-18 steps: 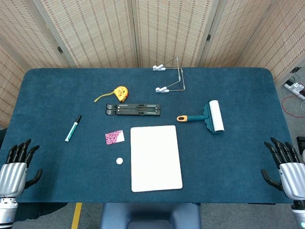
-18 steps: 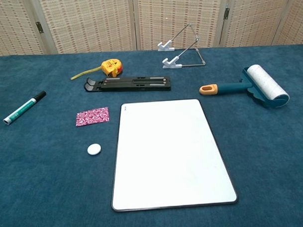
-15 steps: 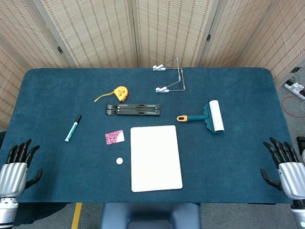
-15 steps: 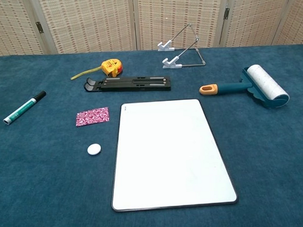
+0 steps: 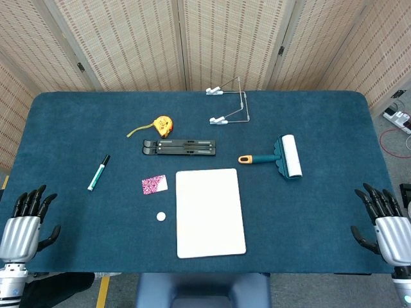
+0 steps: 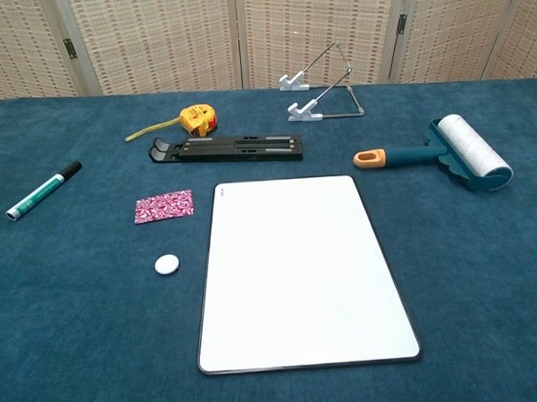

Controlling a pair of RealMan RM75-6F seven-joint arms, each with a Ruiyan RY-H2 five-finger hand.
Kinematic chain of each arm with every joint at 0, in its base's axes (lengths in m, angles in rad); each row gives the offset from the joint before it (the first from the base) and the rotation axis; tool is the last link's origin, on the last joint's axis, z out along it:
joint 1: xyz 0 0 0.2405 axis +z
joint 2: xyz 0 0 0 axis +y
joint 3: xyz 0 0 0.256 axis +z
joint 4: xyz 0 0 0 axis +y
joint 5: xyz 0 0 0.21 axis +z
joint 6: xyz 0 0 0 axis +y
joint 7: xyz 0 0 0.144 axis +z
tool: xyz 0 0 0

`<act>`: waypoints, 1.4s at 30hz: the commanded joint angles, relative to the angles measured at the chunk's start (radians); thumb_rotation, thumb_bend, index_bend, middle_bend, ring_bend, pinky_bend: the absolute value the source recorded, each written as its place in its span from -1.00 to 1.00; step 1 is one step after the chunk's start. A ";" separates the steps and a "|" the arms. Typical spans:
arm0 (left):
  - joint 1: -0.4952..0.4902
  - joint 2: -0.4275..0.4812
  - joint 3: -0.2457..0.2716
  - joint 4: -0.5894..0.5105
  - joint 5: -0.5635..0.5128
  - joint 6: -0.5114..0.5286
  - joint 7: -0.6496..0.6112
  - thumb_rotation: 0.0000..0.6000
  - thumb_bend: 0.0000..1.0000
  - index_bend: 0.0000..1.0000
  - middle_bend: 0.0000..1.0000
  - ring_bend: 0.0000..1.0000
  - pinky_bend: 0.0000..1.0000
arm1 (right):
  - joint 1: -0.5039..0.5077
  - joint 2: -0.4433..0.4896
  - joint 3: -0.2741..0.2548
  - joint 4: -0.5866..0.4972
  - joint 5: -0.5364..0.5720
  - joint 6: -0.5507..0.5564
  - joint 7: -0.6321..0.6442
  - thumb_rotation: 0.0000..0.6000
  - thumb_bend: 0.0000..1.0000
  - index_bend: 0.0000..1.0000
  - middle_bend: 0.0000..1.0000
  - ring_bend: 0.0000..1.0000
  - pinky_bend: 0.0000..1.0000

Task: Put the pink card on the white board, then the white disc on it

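While both hands rest at the near corners of the desk [image 5: 64, 128], nothing is held. The left hand [image 5: 26, 221] sits at the near left edge with its fingers apart and raised; the right hand [image 5: 385, 221] sits at the near right edge in the same pose. Neither appears in the chest view.

The white board [image 6: 302, 270] lies flat near the middle of the desk, towards the near edge, with a bare surface. The pink card [image 6: 164, 206] lies flat on the blue cloth just beside the board's far left corner, apart from it. The white disc [image 6: 167, 264] lies nearer than the card, also left of the board and clear of its edge.

Further objects: a green-and-white marker [image 6: 43, 190] well to the left; a yellow tape measure [image 6: 195, 120] with a short length of tape drawn out; a black folding stand [image 6: 227, 148] lying flat just beyond the board; a wire-frame stand [image 6: 322, 91] with white feet near the far edge; and a lint roller [image 6: 443, 152] with an orange-tipped handle to the right of the board.
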 commanded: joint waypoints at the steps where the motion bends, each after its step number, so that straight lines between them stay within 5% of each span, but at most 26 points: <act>1: -0.009 -0.003 -0.005 0.000 0.003 -0.007 0.002 1.00 -0.20 -0.66 -0.95 -0.91 -1.00 | 0.000 -0.001 0.000 -0.003 0.001 -0.001 -0.005 1.00 -0.27 -0.80 -0.88 -0.84 -1.00; 11: -0.087 -0.005 -0.043 -0.027 0.027 -0.069 0.030 1.00 -0.20 -0.65 -0.95 -0.91 -1.00 | 0.010 0.001 0.005 -0.027 0.005 -0.013 -0.036 1.00 -0.27 -0.80 -0.88 -0.84 -1.00; 20: -0.251 0.000 -0.099 -0.084 0.007 -0.271 0.032 1.00 -0.20 -0.65 -0.95 -0.91 -1.00 | 0.013 0.010 0.006 -0.042 0.007 -0.017 -0.046 1.00 -0.27 -0.80 -0.88 -0.83 -1.00; 32: -0.479 -0.107 -0.161 -0.050 -0.234 -0.567 0.144 1.00 -0.27 -0.65 -0.95 -0.91 -1.00 | 0.006 0.008 0.003 -0.025 0.019 -0.018 -0.033 1.00 -0.27 -0.80 -0.88 -0.83 -1.00; 42: -0.618 -0.234 -0.167 0.065 -0.485 -0.660 0.255 1.00 -0.28 -0.63 -0.95 -0.98 -1.00 | 0.004 0.011 0.004 -0.016 0.028 -0.020 -0.022 1.00 -0.26 -0.80 -0.88 -0.83 -1.00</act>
